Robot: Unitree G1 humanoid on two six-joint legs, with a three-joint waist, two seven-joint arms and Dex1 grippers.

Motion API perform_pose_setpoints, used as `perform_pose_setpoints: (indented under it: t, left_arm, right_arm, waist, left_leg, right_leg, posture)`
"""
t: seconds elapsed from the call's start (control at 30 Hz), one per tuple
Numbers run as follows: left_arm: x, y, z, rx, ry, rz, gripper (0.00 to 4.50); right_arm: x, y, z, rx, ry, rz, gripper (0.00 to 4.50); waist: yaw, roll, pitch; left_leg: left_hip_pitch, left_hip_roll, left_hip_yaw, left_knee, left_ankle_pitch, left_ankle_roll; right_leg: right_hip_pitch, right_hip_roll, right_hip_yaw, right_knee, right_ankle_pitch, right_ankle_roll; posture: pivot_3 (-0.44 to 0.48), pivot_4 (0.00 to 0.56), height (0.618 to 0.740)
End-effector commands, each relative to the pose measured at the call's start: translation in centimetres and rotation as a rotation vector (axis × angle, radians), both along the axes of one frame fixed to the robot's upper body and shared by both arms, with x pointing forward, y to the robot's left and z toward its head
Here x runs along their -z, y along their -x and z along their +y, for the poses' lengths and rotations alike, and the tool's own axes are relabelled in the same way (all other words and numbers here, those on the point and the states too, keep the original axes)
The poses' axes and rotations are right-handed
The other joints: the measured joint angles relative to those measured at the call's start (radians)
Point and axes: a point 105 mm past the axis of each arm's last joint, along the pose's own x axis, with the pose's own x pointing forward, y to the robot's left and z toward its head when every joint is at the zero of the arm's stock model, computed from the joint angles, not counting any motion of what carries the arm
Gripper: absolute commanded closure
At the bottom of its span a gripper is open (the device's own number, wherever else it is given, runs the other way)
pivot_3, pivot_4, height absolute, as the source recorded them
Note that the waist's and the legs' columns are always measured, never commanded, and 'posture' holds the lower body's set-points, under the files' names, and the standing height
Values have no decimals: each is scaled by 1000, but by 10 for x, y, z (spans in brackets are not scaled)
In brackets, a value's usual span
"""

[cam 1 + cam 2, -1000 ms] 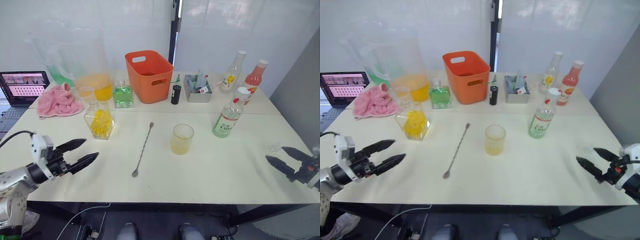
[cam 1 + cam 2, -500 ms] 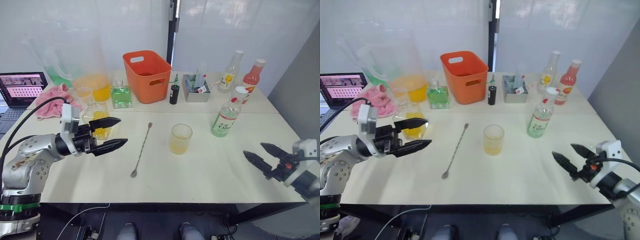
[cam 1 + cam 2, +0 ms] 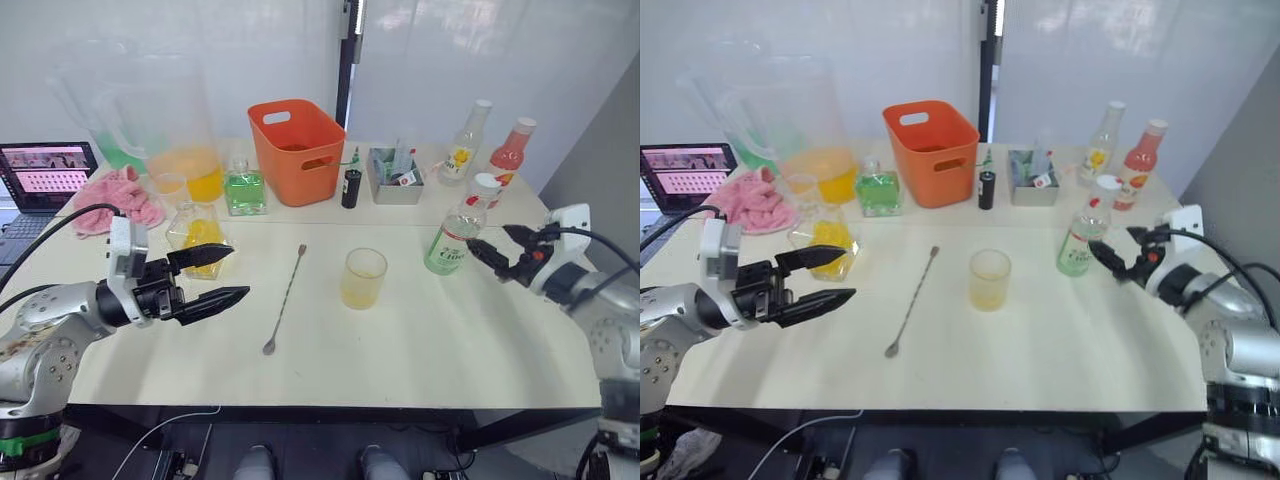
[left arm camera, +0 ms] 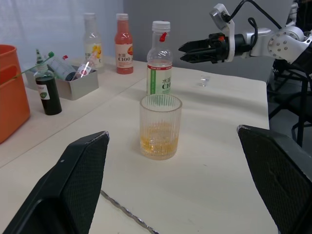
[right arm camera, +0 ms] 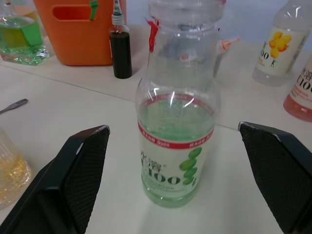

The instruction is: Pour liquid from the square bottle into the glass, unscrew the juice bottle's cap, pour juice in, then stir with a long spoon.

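Right hand (image 3: 493, 251) near half-full juice bottle (image 3: 455, 233)

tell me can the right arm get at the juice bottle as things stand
Probably yes. The right gripper is open, right beside the juice bottle, its jaws either side of the bottle in the wrist view, with nothing between them.

The scene is brightly and evenly lit by diffuse light. Only soft, faint shadows are cast on the pale surface (image 3: 420, 340). Glare is seen on the white wall panels (image 3: 480, 40), which are nearly washed out. Small highlights are caught on the juice bottle (image 5: 178, 122). The near black fingers (image 4: 73, 185) are rendered slightly soft.
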Motion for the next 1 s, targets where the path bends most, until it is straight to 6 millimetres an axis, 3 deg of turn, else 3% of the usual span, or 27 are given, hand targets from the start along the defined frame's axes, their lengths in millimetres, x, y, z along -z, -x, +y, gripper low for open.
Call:
perform_pose_setpoints:
  t: [0.03,0.3,0.47,0.57,0.8,1.0]
  left_arm:
    - [-13,11,-2,-19,2,-65,39]
    - [-10,25,-8,-40,25,-68,39]
    - [-9,27,-9,-58,31,-72,39]
    - [-9,27,-8,-68,30,-75,0]
    - [-7,26,-10,-65,30,-73,0]
    - [-7,20,-16,-15,29,-67,0]
  right_arm:
    - [-18,-14,-3,-18,30,-64,0]
    - [-41,-38,0,-73,24,-112,0]
    - [-44,-48,9,-116,22,-108,0]
    - [-44,-52,13,-135,5,-108,756]
    - [-43,-52,13,-142,11,-111,3012]
    - [-51,-36,15,-221,12,-127,3091]
  waist:
    - [-2,0,0]
    - [-3,0,0]
    - [-4,0,0]
    - [-4,0,0]
    - [-4,0,0]
    - [-1,1,1]
  left_leg:
    - [0,0,0,0,0,0]
    - [0,0,0,0,0,0]
    - [0,0,0,0,0,0]
    - [0,0,0,0,0,0]
    - [0,0,0,-1,0,0]
    - [0,0,0,-1,0,0]
  right_leg:
    - [0,0,0,0,0,0]
    - [0,0,0,0,0,0]
    - [0,0,0,0,0,0]
    - [0,0,0,0,0,0]
    - [-1,0,0,0,0,0]
    - [-1,0,0,0,0,0]
  posture:
    - [0,150,725]
    - [0,150,725]
    - [0,150,725]
    - [0,150,725]
    - [0,150,725]
    - [0,150,725]
